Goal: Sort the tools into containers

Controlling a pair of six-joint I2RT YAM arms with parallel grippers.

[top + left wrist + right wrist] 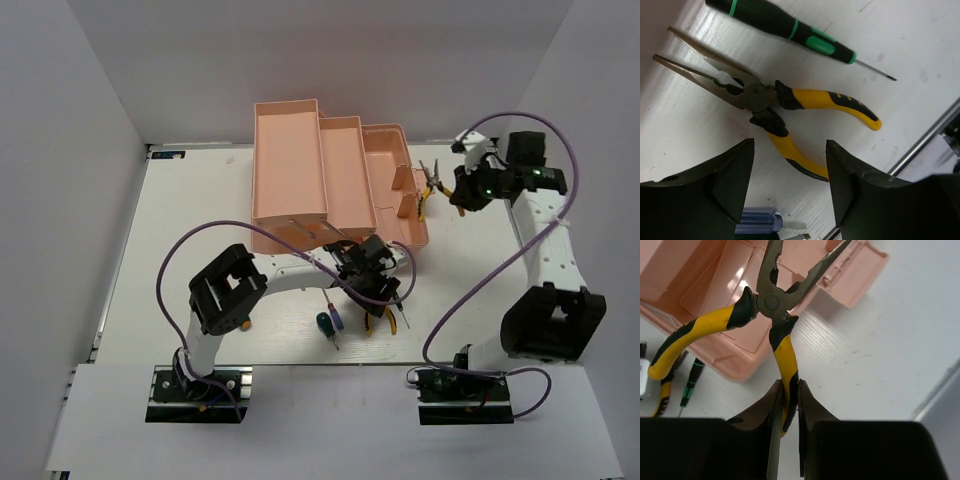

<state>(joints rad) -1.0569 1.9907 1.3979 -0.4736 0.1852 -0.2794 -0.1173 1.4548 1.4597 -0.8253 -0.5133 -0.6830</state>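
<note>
Just right of the toolbox (290, 160), the pliers (772, 302) are held by one yellow-and-black handle, pinched between the closed fingers of the right gripper (788, 390). The grey nose gapes open and points to the far side. Only my right wrist camera shows that grip; overhead, the gripper hides it. I cannot tell whether the nose is over the box rim or just beside it. To the right, the white table (200, 200) runs on to the side wall.

Near the box's front side, the left gripper (790, 150) hovers, fingers spread wide, over a second pair of pliers (757, 97) lying flat. The left wrist view picks out a thin dark screwdriver (790, 27) with green bands beside them, and a blue-handled screwdriver (757, 222) at the frame's bottom. Overhead adds a stubby green screwdriver (323, 322) by the table's near edge.
</note>
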